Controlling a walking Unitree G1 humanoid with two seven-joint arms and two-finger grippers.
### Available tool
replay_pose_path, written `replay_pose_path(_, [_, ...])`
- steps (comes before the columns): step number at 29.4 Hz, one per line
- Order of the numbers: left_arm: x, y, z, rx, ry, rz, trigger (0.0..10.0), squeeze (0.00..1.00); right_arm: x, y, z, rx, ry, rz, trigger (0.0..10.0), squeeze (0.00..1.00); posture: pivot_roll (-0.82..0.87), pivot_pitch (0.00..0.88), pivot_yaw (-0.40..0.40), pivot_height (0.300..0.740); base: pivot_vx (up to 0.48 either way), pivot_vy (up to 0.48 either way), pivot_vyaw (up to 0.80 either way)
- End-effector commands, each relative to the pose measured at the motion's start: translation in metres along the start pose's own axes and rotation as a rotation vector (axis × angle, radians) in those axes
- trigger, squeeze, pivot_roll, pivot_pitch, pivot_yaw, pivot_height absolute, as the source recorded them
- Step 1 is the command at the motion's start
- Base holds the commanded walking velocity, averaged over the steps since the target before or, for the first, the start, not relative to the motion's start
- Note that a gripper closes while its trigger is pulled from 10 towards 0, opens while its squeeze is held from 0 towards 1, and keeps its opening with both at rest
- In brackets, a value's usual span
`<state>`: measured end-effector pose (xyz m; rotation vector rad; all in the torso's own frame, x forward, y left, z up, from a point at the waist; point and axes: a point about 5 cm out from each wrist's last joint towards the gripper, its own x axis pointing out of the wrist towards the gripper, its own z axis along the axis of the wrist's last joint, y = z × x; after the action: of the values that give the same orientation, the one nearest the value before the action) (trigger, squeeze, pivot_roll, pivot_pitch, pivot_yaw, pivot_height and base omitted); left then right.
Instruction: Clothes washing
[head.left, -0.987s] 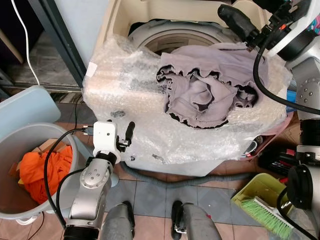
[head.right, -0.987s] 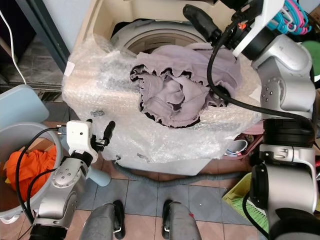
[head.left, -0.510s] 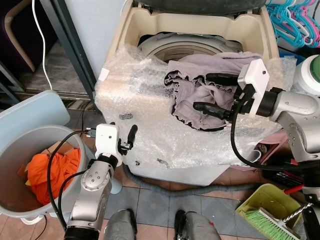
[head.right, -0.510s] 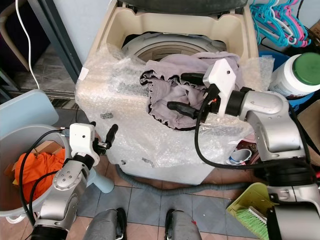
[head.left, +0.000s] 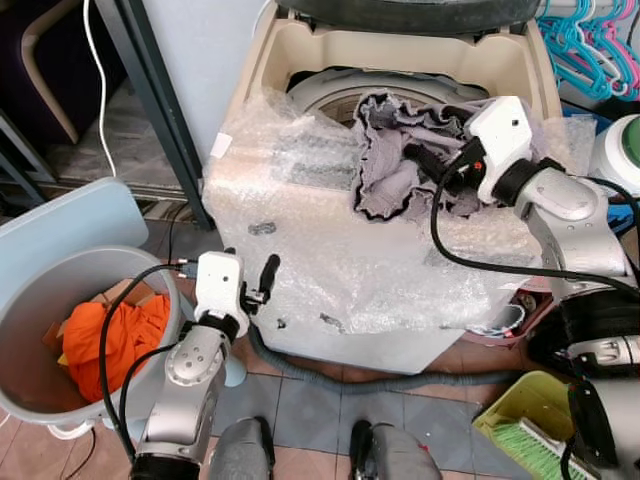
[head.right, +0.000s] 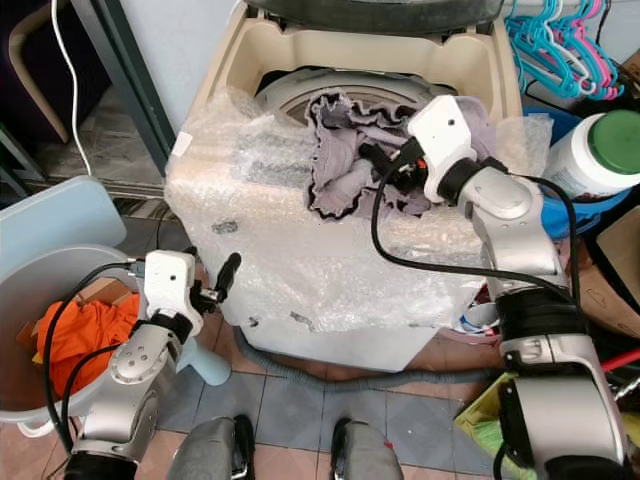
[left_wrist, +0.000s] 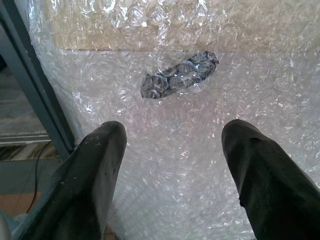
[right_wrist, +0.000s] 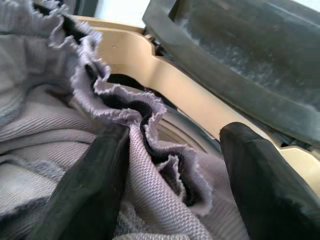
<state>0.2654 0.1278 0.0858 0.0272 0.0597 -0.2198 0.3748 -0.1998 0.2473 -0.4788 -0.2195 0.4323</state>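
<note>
Halfway, we judge — our right hand (right_wrist: 165, 165), fingers spread, pushes the grey garment (head.left: 400, 150) over the washing machine (head.left: 300, 50) rim; orange clothes (head.left: 110, 335) wait beside it, left hand (left_wrist: 170, 160) open.

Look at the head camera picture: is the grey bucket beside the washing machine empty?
No, the grey bucket holds an orange garment.

A home laundry corner: top-loading washing machine (head.left: 300, 60), grey laundry bucket (head.left: 25, 310), plastic hangers (head.left: 590, 50), tiled floor (head.left: 310, 400).
</note>
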Motion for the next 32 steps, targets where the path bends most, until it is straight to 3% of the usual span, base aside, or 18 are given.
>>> replay_pose_path(1, [0.001, 0.002, -0.002, 0.008, 0.008, 0.007, 10.0, 0.0, 0.002, -0.017, 0.011, -0.037, -0.048, -0.129, 0.0, 0.0, -0.07, 0.097, 0.027, 0.74, 0.0, 0.0, 0.0])
replay_pose_path(2, [0.001, 0.002, -0.002, 0.008, 0.008, 0.007, 10.0, 0.0, 0.002, -0.017, 0.011, -0.037, -0.048, -0.129, 0.0, 0.0, -0.07, 0.097, 0.027, 0.74, 0.0, 0.0, 0.0])
replay_pose_path(4, [0.003, 0.003, -0.002, 0.015, 0.008, 0.009, 10.0, 0.0, 0.008, -0.031, 0.043, -0.042, -0.204, -0.226, 0.0, 0.0, -0.08, 0.096, 0.029, 0.74, 0.0, 0.0, 0.0])
replay_pose_path(7, [0.004, 0.005, -0.001, 0.022, 0.006, 0.014, 10.0, 0.0, 0.01, -0.041, 0.075, -0.054, -0.34, -0.293, 0.0, 0.0, -0.08, 0.096, 0.026, 0.74, 0.0, 0.0, 0.0])
replay_pose_path(11, [0.006, 0.006, -0.001, 0.025, 0.001, 0.023, 10.0, 0.0, 0.008, -0.047, 0.092, -0.083, -0.419, -0.323, 0.0, 0.0, -0.08, 0.1, 0.021, 0.74, 0.0, 0.0, 0.0])
replay_pose_path(12, [0.006, 0.005, 0.0, 0.025, -0.001, 0.025, 10.0, 0.0, 0.006, -0.047, 0.094, -0.097, -0.424, -0.319, 4.8, 0.0, -0.08, 0.101, 0.019, 0.74, 0.0, 0.0, 0.0])
replay_pose_path(14, [0.006, 0.005, 0.0, 0.024, -0.002, 0.027, 10.0, 0.0, 0.005, -0.047, 0.094, -0.1, -0.42, -0.287, 4.8, 0.0, -0.08, 0.101, 0.019, 0.74, 0.0, 0.0, 0.0])
replay_pose_path(15, [0.006, 0.005, 0.0, 0.023, -0.003, 0.028, 10.0, 0.0, 0.003, -0.045, 0.092, -0.092, -0.407, -0.219, 9.9, 0.0, -0.08, 0.103, 0.017, 0.74, 0.0, 0.0, 0.0])
replay_pose_path(16, [0.005, 0.004, -0.001, 0.019, -0.001, 0.031, 10.0, 0.0, -0.005, -0.043, 0.082, -0.081, -0.351, -0.076, 10.0, 0.27, -0.09, 0.106, 0.013, 0.74, 0.0, 0.0, 0.0])
replay_pose_path(17, [0.005, 0.004, -0.001, 0.019, -0.001, 0.031, 10.0, 0.0, -0.005, -0.043, 0.082, -0.081, -0.351, -0.076, 10.0, 0.27, -0.09, 0.106, 0.013, 0.74, 0.0, 0.0, 0.0])
replay_pose_path(18, [0.003, 0.004, -0.003, 0.015, 0.005, 0.031, 10.0, 0.0, -0.019, -0.043, 0.067, -0.057, -0.266, 0.066, 10.0, 1.0, -0.09, 0.107, 0.013, 0.74, 0.0, 0.0, 0.0])
replay_pose_path(20, [0.003, 0.004, -0.004, 0.014, 0.009, 0.03, 10.0, 0.0, -0.026, -0.043, 0.061, -0.04, -0.234, 0.12, 10.0, 1.0, -0.09, 0.107, 0.013, 0.74, 0.0, 0.0, 0.0])
replay_pose_path(22, [0.002, 0.004, -0.006, 0.013, 0.014, 0.026, 10.0, 0.0, -0.056, -0.051, 0.043, -0.001, -0.123, 0.239, 10.0, 1.0, -0.1, 0.109, 0.019, 0.74, 0.0, 0.0, 0.0])
replay_pose_path(26, [0.002, 0.004, -0.005, 0.013, 0.012, 0.022, 10.0, 0.0, -0.074, -0.06, 0.038, 0.003, -0.05, 0.28, 10.0, 1.0, -0.1, 0.11, 0.025, 0.74, 0.0, 0.0, 0.0])
replay_pose_path(28, [0.003, 0.004, -0.004, 0.014, 0.009, 0.019, 10.0, 0.0, -0.092, -0.07, 0.031, -0.008, 0.056, 0.326, 10.0, 1.0, -0.11, 0.11, 0.029, 0.74, 0.0, 0.0, 0.0])
replay_pose_path(32, [0.003, 0.005, -0.004, 0.013, 0.009, 0.019, 10.0, 0.0, -0.101, -0.074, 0.028, 0.015, 0.104, 0.346, 10.0, 1.0, -0.11, 0.109, 0.031, 0.74, 0.0, 0.0, 0.0])
